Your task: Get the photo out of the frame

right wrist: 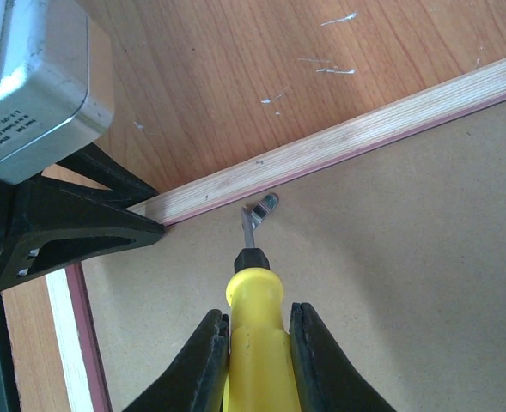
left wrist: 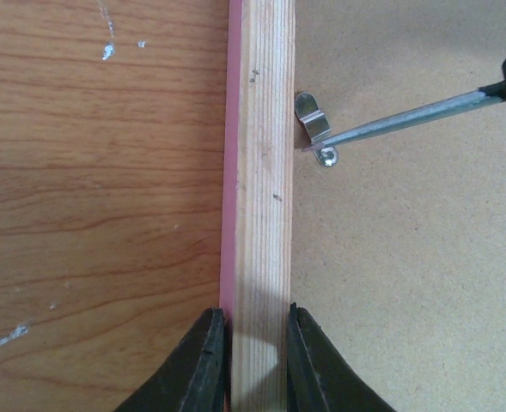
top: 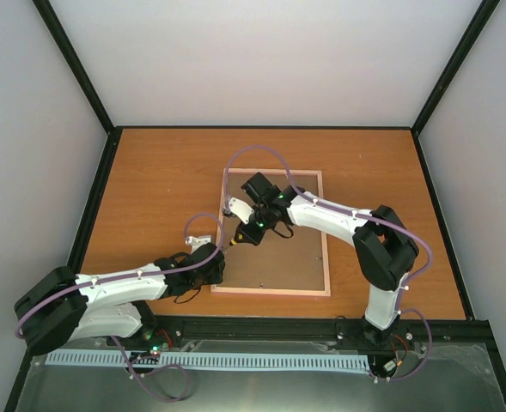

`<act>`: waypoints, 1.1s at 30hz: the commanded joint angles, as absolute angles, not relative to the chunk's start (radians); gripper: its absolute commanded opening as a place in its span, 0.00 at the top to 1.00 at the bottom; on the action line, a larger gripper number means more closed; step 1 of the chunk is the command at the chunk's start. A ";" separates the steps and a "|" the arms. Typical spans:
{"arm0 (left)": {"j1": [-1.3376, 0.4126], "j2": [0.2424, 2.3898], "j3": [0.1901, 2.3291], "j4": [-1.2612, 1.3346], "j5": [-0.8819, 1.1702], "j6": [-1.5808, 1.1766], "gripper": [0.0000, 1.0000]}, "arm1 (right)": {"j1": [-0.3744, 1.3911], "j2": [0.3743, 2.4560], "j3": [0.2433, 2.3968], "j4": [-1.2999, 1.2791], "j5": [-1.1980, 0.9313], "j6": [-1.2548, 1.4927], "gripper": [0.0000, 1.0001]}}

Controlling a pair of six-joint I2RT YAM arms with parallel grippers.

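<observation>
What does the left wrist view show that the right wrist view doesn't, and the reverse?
Left wrist only: the left gripper pinching the frame rail, one finger each side. Right wrist only: the right gripper shut on the screwdriver by its yellow handle. Both: the screwdriver's tip at the metal clip on the backing board, beside the rail.

Desk [left wrist: 98, 172]: is showing orange-brown wood-grain laminate, smooth, faintly glossy, flecked with white scuffs.
Frame [left wrist: 265, 215]: is presenting bare pale wood, fine-grained, with a pink painted edge.
Backing board [left wrist: 407, 283]: is looking like matt speckled brown fibreboard.
Clip [left wrist: 313, 120]: is gleaming as bright metal.
Screwdriver [right wrist: 251, 296]: is showing a glossy yellow plastic handle and metal shaft.
</observation>
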State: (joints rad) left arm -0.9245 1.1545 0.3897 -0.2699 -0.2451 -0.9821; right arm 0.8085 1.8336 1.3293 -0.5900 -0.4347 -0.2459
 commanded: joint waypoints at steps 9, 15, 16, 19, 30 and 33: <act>-0.917 1.147 0.390 -0.241 -0.249 -1.018 0.99 | 0.813 1.780 1.337 -0.620 -0.235 -0.269 0.97; -0.917 1.137 0.384 -0.244 -0.251 -1.022 0.99 | 0.813 1.728 1.379 -0.650 -0.231 -0.259 0.97; -0.917 1.136 0.383 -0.245 -0.253 -1.022 0.99 | 0.813 1.718 1.387 -0.654 -0.272 -0.264 0.97; -0.917 1.132 0.385 -0.244 -0.256 -1.022 0.99 | 0.813 1.715 1.396 -0.661 -0.402 -0.285 0.97; -0.917 1.125 0.380 -0.236 -0.252 -1.024 0.99 | 0.841 1.870 1.463 -0.691 -0.440 -0.264 0.97; -0.917 1.117 0.372 -0.234 -0.248 -1.027 0.99 | 0.850 1.887 1.469 -0.694 -0.418 -0.265 0.97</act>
State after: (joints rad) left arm -0.9245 1.1446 0.3798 -0.2600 -0.2474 -0.9840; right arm 0.8310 1.8626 1.4349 -0.6735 -0.4419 -0.2687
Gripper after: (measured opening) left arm 0.188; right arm 0.128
